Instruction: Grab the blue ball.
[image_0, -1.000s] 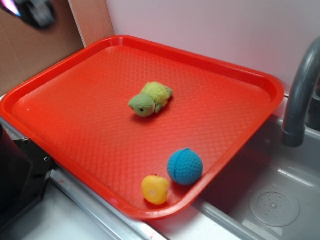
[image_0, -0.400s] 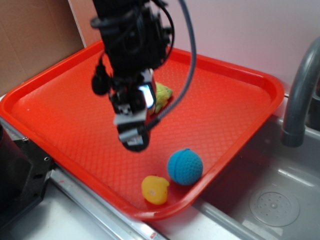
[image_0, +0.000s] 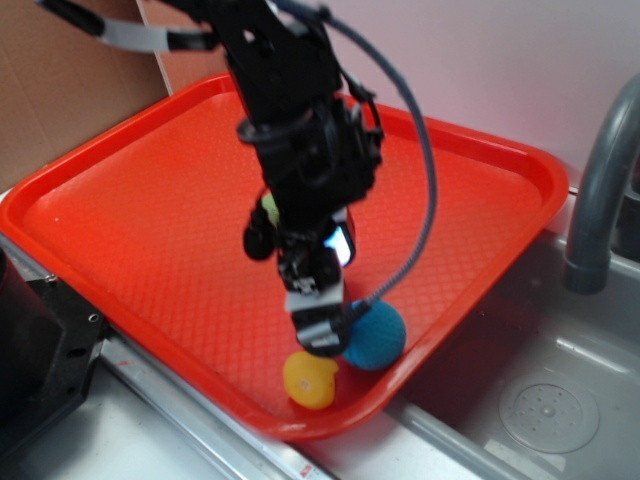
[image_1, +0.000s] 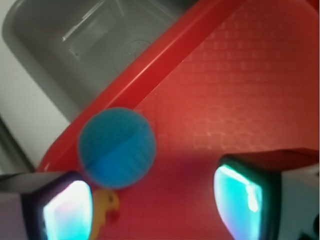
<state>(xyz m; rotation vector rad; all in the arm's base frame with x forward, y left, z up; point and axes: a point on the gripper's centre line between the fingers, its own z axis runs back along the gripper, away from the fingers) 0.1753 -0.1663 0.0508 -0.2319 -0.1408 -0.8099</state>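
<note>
The blue ball (image_0: 380, 337) lies near the front right rim of the red tray (image_0: 150, 220), with a yellow toy (image_0: 311, 380) just to its left. My gripper (image_0: 318, 328) hangs low over the tray, right beside the ball's left side and above the yellow toy. In the wrist view the blue ball (image_1: 116, 147) sits ahead of the left finger (image_1: 67, 210), not between the two. The gripper (image_1: 155, 205) is open, with bare red tray between its fingers. The yellow toy (image_1: 106, 212) peeks out beside the left finger.
A green plush turtle (image_0: 266, 207) is almost wholly hidden behind the arm. A grey sink (image_0: 550, 400) with a faucet (image_0: 600, 190) lies right of the tray, close to the ball. Cardboard (image_0: 60, 90) stands at the back left.
The arm came in from the upper left and moved down and right across the tray to the ball's side. It now covers the turtle. The ball and yellow toy have not moved.
</note>
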